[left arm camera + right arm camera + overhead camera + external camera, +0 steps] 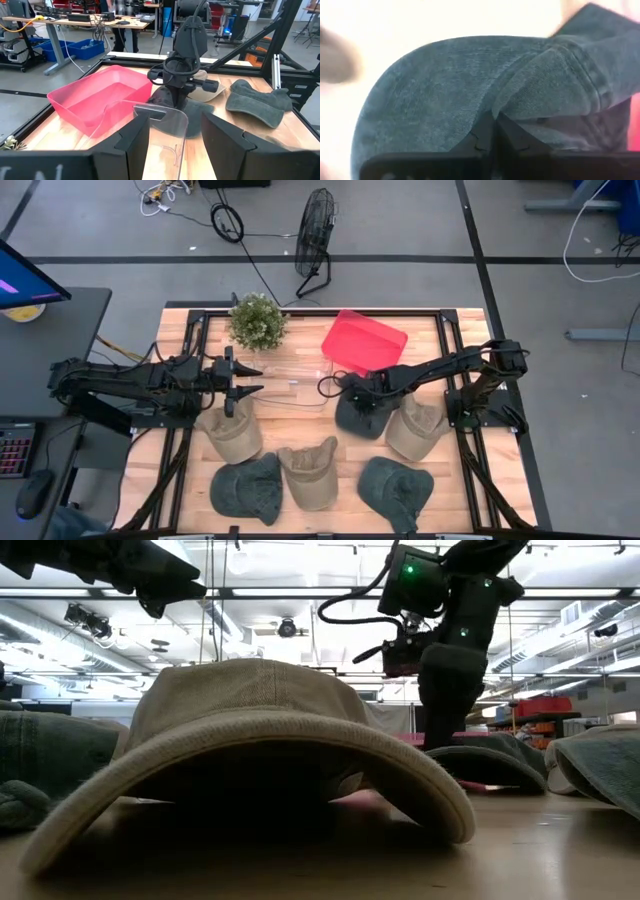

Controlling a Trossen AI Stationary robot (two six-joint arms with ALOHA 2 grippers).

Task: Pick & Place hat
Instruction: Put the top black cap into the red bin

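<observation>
My right gripper (352, 394) is shut on a dark green denim hat (360, 416) in the middle of the table, just in front of the pink bin (365, 340). The hat also shows in the right wrist view (435, 95) and, under the arm, in the left wrist view (172, 100). My left gripper (250, 380) is open and empty above the table's left side, behind a tan hat (230, 432) that rests on its brim and crown. My right gripper pinches a raised fold of the hat's crown cloth (520, 100) between its two shut fingers, where the crown meets the brim. The fingers come from above, slanting in from the table's right. The hat's brim (480, 768) still lies on the table.
Other hats lie along the near side: tan (310, 472), dark green (248, 488), tan, dark green (395, 490), and tan (415, 430) beside the held one. A clear plastic container (160, 125) stands before my left gripper. A potted plant (257, 320) stands at the far left.
</observation>
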